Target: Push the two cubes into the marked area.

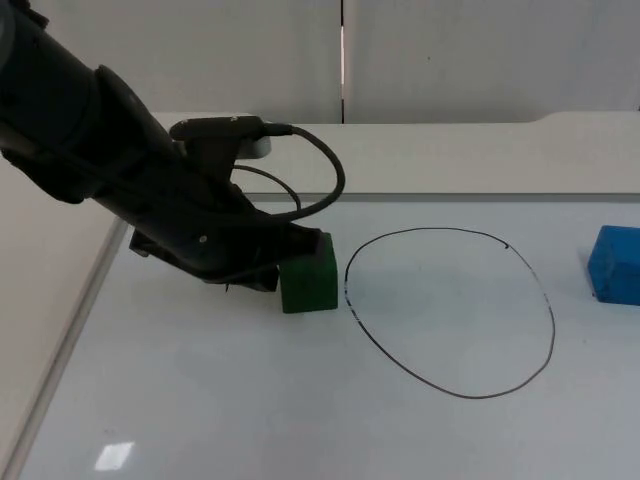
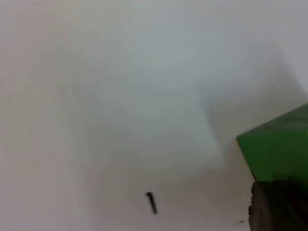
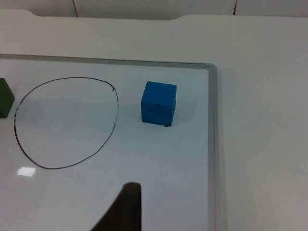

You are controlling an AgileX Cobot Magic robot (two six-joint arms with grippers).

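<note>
A green cube (image 1: 309,275) sits on the white board just left of the hand-drawn black oval (image 1: 470,397), almost touching its line. My left gripper (image 1: 272,268) is low on the board, pressed against the cube's left side. The left wrist view has the green cube (image 2: 279,144) right against the left gripper (image 2: 276,207). A blue cube (image 1: 615,265) rests outside the oval, to its right. In the right wrist view the blue cube (image 3: 159,102) lies a little beyond the oval (image 3: 117,103), with the green cube (image 3: 4,97) on the oval's other side. The right gripper (image 3: 126,207) hangs back from the blue cube, above the board.
The board's raised grey frame runs along the left (image 1: 75,340), the far side (image 1: 450,197) and close behind the blue cube (image 3: 211,144). A small black mark (image 2: 151,202) is on the board near the left gripper.
</note>
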